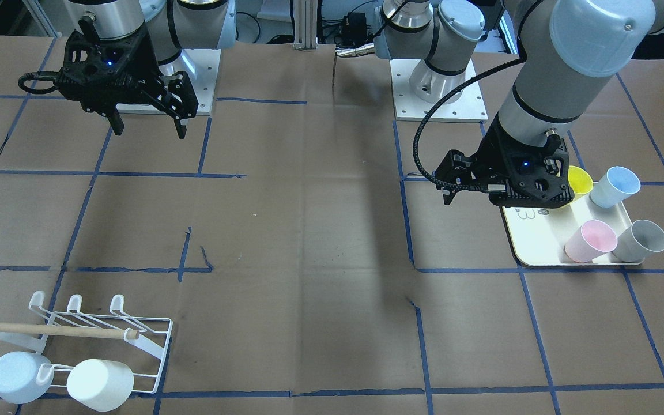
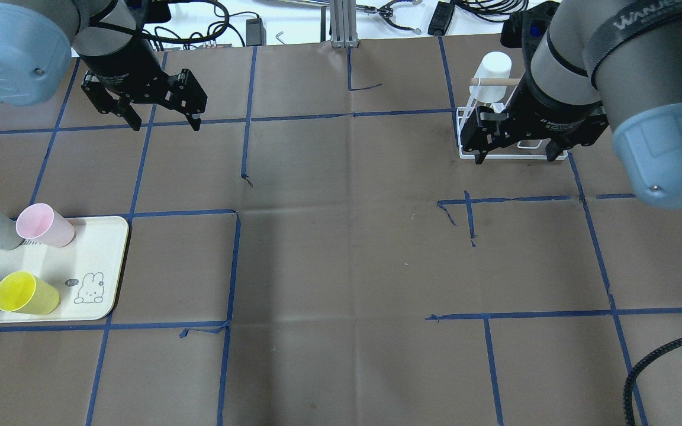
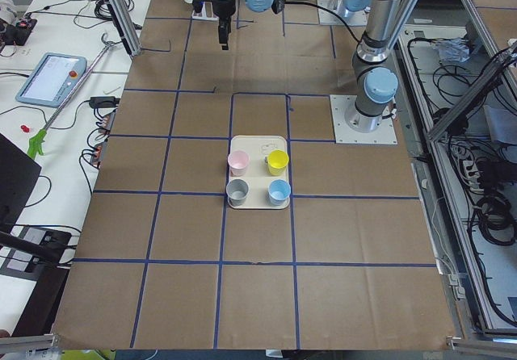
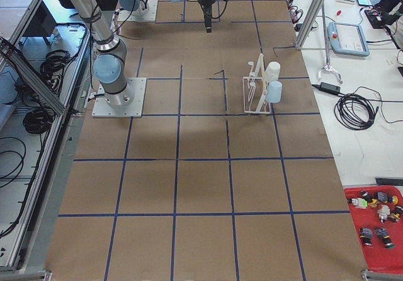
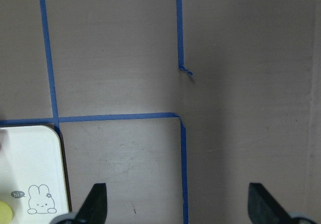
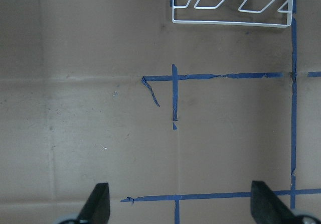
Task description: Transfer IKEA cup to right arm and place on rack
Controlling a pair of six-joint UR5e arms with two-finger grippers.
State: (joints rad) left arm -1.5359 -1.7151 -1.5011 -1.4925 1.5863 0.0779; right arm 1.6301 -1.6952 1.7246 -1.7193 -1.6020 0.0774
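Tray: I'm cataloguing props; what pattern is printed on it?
Cream tray, line-drawn bunny with speech bubble; clearest in left wrist view.

Open table [image 2: 347,266] between rack [image 1: 95,332] and tray [image 2: 98,248]; 4 cups [image 2: 45,225] fill tray.

Light falls evenly from above on the brown paper-covered table [image 1: 309,230], which is matte and shows no hard glare. The cream rectangular tray [image 1: 534,242] is washed near white in the front-facing view. Beside it, toward the table's middle, a broad soft shadow crosses the paper. My left wrist view is sharp on the paper by the tray's corner, but the black fingertips [image 5: 98,204] of my left gripper [image 5: 180,206] blur at the bottom edge. My right wrist view is dimmer and darkens toward its left corners.
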